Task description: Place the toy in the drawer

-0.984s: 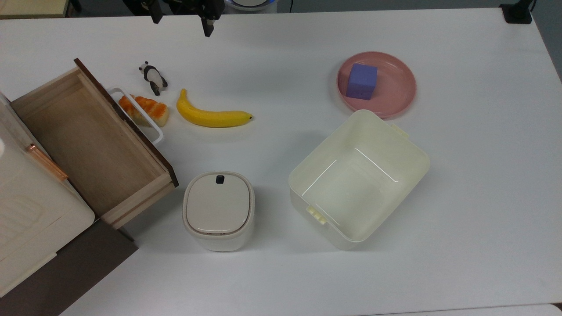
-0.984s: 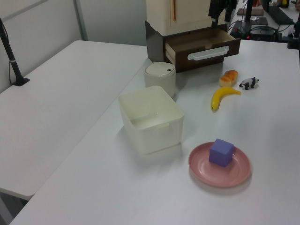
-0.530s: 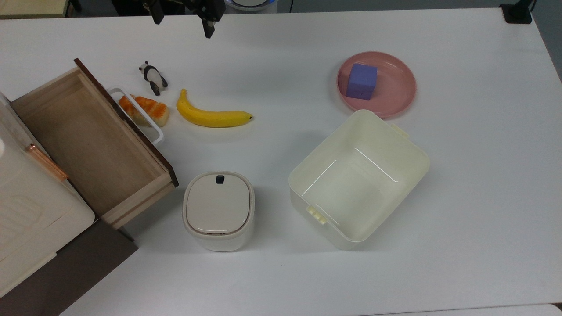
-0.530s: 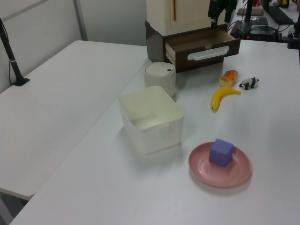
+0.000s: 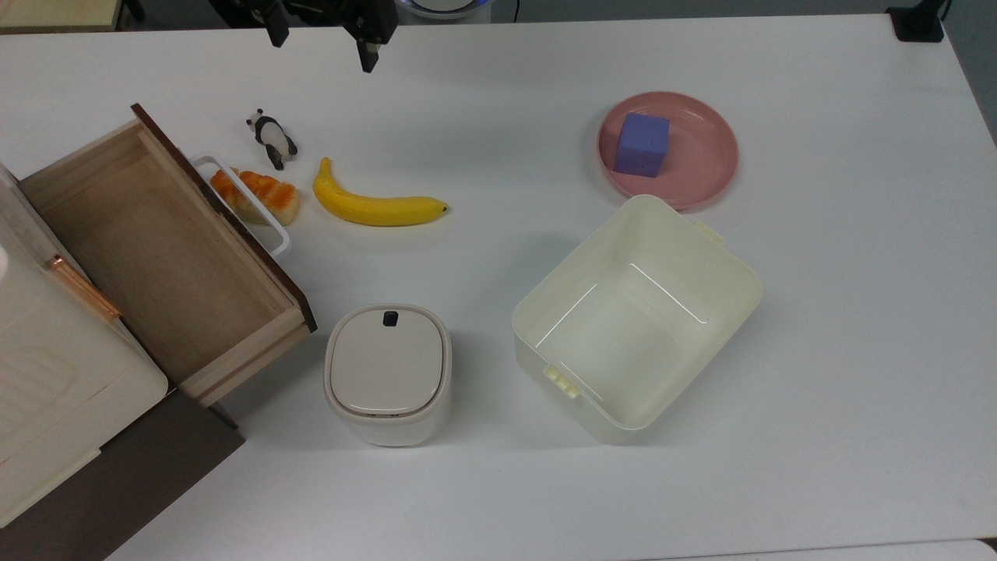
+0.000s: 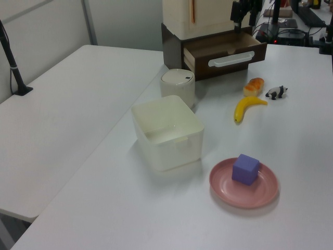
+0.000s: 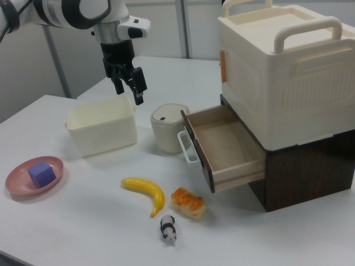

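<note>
The toy, a small black-and-white panda [image 5: 271, 139], stands on the white table beside the drawer's front, also visible as the panda [image 6: 276, 92] and the panda [image 7: 168, 228]. The drawer [image 5: 156, 249] is pulled out of a dark brown cabinet, with a bare light-wood floor and a white loop handle [image 5: 257, 210]; the drawer [image 7: 222, 144] holds nothing. My gripper [image 5: 319, 47] hangs high above the table's far edge in the top view, beyond the panda. The gripper [image 7: 128, 93] is open, fingers spread, nothing between them.
An orange bread piece [image 5: 257, 195] lies in front of the drawer, and a yellow banana [image 5: 374, 206] lies right of it in the top view. A lidded cream container [image 5: 387, 374], an open cream bin [image 5: 701, 234] and a pink plate [image 5: 705, 160] with a purple cube [image 5: 641, 144] stand farther off.
The open gripper has barely moved. Nothing on the table has moved.
</note>
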{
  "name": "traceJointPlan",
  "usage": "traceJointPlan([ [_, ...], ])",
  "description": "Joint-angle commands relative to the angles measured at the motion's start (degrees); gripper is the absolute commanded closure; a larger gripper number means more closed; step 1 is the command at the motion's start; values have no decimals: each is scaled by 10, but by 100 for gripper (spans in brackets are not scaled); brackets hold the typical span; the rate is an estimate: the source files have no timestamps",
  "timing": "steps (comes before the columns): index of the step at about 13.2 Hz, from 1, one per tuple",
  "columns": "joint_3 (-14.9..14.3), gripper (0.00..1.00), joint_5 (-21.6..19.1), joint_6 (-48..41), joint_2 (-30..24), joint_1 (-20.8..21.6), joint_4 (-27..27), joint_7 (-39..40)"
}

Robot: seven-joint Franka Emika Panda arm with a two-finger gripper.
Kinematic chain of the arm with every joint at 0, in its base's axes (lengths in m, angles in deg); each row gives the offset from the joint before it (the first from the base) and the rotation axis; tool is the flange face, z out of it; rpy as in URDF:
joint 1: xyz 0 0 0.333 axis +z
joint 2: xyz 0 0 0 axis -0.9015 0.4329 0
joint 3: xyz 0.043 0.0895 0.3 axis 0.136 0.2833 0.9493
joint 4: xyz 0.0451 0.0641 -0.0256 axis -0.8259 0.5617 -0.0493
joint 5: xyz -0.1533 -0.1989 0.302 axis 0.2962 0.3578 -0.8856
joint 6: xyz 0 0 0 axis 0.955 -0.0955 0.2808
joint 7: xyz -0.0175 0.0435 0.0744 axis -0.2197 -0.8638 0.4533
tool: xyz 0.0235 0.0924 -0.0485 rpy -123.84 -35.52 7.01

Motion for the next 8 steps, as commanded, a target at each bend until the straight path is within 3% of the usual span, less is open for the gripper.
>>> traceJointPlan([
  [1,-6,0,12,8,-12,11,16,3],
  [4,-1,0,57,9,-12,11,32,15],
  [8,2,0,93,14,-11,6,62,90],
])
